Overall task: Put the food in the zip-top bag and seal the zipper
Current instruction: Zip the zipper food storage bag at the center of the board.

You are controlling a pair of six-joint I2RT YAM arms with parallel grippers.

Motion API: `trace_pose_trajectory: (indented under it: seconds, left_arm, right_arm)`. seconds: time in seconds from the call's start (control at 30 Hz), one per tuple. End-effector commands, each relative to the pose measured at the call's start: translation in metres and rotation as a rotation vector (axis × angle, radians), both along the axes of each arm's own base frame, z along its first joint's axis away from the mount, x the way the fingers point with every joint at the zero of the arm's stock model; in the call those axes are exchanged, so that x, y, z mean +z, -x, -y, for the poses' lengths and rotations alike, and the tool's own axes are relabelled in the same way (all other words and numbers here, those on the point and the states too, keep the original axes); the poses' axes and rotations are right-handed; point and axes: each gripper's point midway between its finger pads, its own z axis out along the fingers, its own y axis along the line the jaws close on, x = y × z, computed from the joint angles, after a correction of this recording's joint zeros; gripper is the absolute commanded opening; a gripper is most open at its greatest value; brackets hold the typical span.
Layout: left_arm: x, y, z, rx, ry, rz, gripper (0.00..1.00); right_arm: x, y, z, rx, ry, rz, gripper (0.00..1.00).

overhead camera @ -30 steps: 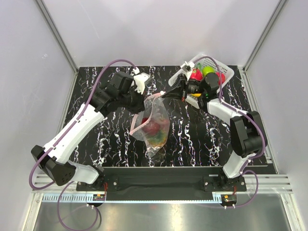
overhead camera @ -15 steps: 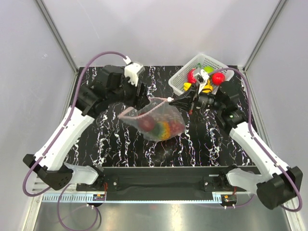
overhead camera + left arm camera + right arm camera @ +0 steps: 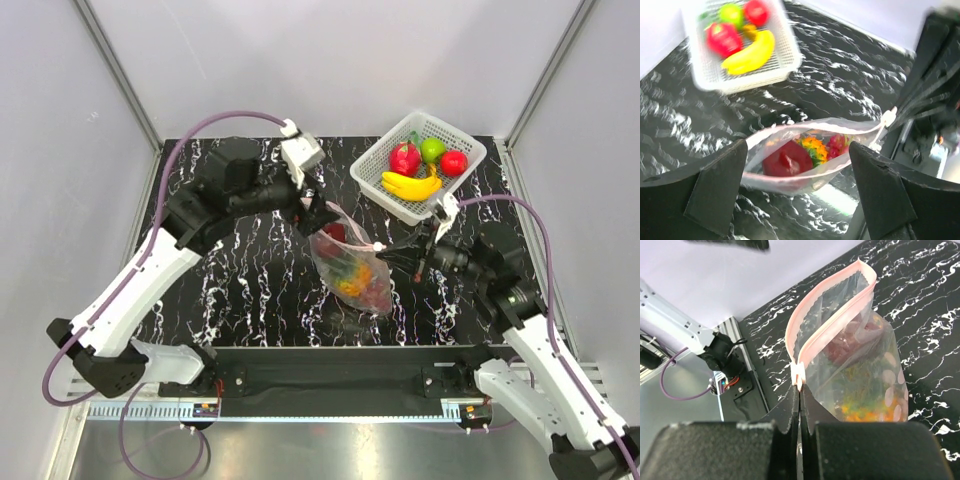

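Note:
The zip-top bag (image 3: 352,268) hangs clear and crinkly over the middle of the table, its mouth open. The food (image 3: 356,280) lies inside it. In the left wrist view a dark red piece (image 3: 787,161) sits beside the orange pineapple (image 3: 813,146). My left gripper (image 3: 322,218) is open at the bag's far left end, its fingers (image 3: 715,190) standing wide on either side of the mouth (image 3: 797,147). My right gripper (image 3: 799,389) is shut on the white tab at the near end of the pink zipper (image 3: 832,302), holding the bag (image 3: 860,375) up.
A white lattice basket (image 3: 372,172) stands at the back right with a banana (image 3: 410,187) and red and green round fruits. It also shows in the left wrist view, basket (image 3: 740,85). Grey walls enclose the black marbled table (image 3: 240,290).
My left gripper has opened and let go of the bag's edge. The right arm has drawn back toward the near right, pulling the bag with it and uncovering the basket.

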Motion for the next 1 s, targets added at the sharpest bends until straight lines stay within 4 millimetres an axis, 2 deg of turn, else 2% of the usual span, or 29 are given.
trace_pose_trajectory:
  seconds: [0.0, 0.1, 0.2, 0.3, 0.37, 0.4, 0.47, 0.6, 0.77, 0.83, 0.97]
  left_arm:
    - [0.033, 0.024, 0.024, -0.223, 0.031, 0.313, 0.89]
    - [0.045, 0.030, 0.029, -0.286, 0.056, 0.413, 0.88]
    - [0.048, 0.045, 0.038, -0.416, 0.064, 0.469, 0.90]
    - [0.047, 0.051, 0.045, -0.491, 0.040, 0.466, 0.92]
    - [0.035, 0.044, 0.054, -0.517, -0.011, 0.444, 0.90]
    - [0.035, 0.049, 0.056, -0.536, -0.038, 0.429, 0.89]
    - [0.020, 0.045, 0.065, -0.557, -0.089, 0.428, 0.86]
    - [-0.006, 0.052, 0.075, -0.601, -0.126, 0.415, 0.83]
    - [-0.033, 0.066, 0.077, -0.659, -0.152, 0.383, 0.83]
    - [-0.033, 0.070, 0.077, -0.649, -0.145, 0.385, 0.83]
    - [-0.050, 0.072, 0.078, -0.634, -0.183, 0.377, 0.83]
  right_arm:
    - [0.001, 0.009, 0.007, -0.029, -0.019, 0.009, 0.00]
    - [0.006, 0.012, 0.007, -0.025, -0.035, 0.013, 0.00]
    - [0.007, 0.012, 0.008, -0.032, -0.032, -0.005, 0.00]
    - [0.007, 0.012, 0.009, -0.040, -0.023, -0.015, 0.00]
    - [0.011, 0.013, 0.011, -0.052, -0.028, -0.006, 0.00]
    - [0.012, 0.013, 0.011, -0.052, -0.028, -0.003, 0.00]
    - [0.016, 0.016, 0.012, -0.055, -0.032, 0.009, 0.00]
    - [0.020, 0.016, 0.017, -0.080, -0.027, 0.024, 0.00]
    - [0.021, 0.011, 0.019, -0.110, -0.012, 0.009, 0.00]
    - [0.017, 0.009, 0.021, -0.127, 0.008, -0.010, 0.00]
    - [0.019, 0.010, 0.022, -0.130, -0.001, -0.005, 0.00]
